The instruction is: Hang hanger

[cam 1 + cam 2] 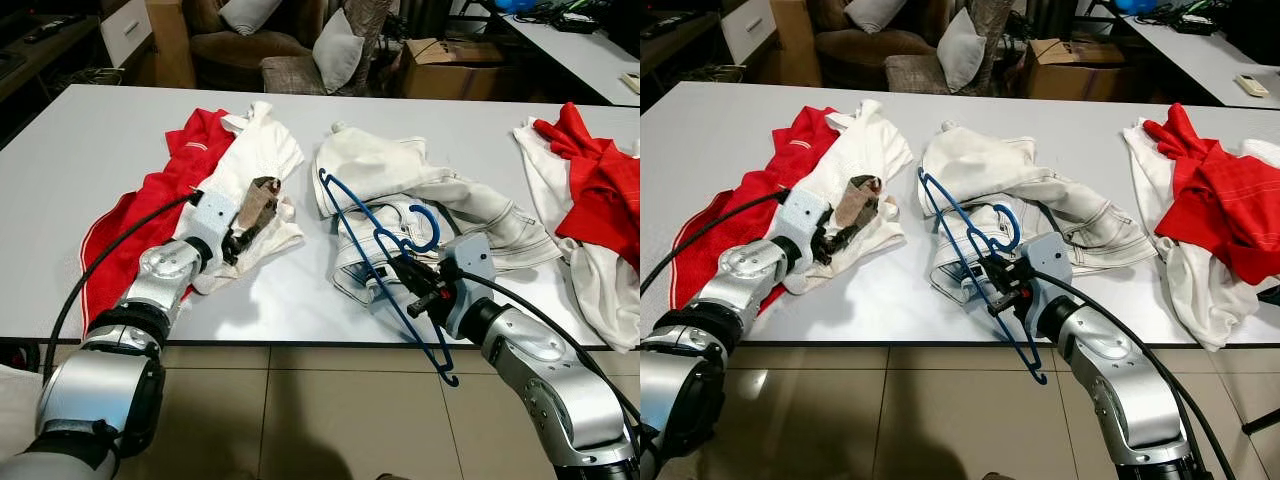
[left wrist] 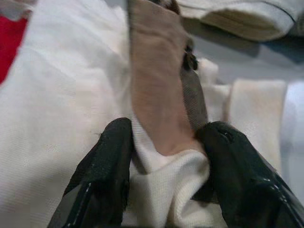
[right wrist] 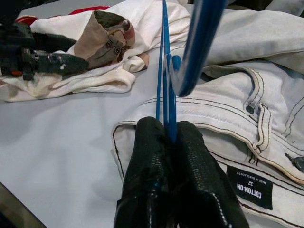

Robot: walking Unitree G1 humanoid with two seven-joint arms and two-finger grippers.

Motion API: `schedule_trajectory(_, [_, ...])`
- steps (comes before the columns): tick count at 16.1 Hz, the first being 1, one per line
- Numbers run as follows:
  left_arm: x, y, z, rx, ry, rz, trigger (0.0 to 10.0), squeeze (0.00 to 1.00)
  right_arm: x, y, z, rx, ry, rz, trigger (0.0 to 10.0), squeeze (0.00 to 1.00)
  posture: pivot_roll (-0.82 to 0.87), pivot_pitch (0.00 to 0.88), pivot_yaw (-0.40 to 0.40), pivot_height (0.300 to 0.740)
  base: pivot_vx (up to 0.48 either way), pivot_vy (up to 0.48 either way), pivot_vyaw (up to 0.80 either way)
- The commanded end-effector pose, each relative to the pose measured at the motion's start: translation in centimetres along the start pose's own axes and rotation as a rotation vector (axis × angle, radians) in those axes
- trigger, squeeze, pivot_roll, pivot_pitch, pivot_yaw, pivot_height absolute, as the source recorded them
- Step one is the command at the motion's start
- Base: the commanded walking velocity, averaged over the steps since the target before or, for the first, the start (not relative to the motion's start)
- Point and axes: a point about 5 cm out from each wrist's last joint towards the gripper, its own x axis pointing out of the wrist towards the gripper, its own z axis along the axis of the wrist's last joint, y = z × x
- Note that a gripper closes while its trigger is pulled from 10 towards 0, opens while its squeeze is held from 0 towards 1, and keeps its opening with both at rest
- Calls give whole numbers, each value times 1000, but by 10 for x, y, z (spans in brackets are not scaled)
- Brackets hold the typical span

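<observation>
A thin blue hanger (image 1: 385, 262) slants over the white jeans (image 1: 420, 195) in the middle of the grey table (image 1: 90, 150), its lower end past the front edge. My right gripper (image 1: 412, 285) is shut on the hanger's wire; in the right wrist view both fingers (image 3: 152, 166) clamp the blue rod (image 3: 167, 95). My left gripper (image 1: 240, 235) is open at a cream shirt (image 1: 255, 165) with a brown collar (image 2: 156, 85), lying on a red garment (image 1: 150, 215). In the left wrist view the fingertips (image 2: 109, 161) stand apart around a fold of cream cloth below the collar.
Red and white clothes (image 1: 590, 190) are piled at the table's right end. Behind the table stand a brown sofa with cushions (image 1: 335, 50) and a cardboard box (image 1: 450, 65). Tiled floor (image 1: 300, 410) lies below the front edge.
</observation>
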Motion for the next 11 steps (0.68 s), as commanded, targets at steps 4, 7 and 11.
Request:
schedule_trajectory(4, [5, -6, 2, 3, 25, -25, 0, 0, 2, -2, 1, 0, 2, -8, 10000, 0, -97, 0, 21, 740, 0, 0, 0])
schedule_trajectory(7, [5, -7, 4, 5, 13, -27, 0, 0, 2, -1, 0, 1, 2, -10, 10000, 0, -99, 0, 21, 740, 0, 0, 0])
schedule_trajectory(11, [5, -7, 5, -13, -27, -8, 0, 0, 3, -3, 1, -4, 2, -10, 10000, 0, -98, 0, 16, 740, 0, 0, 0])
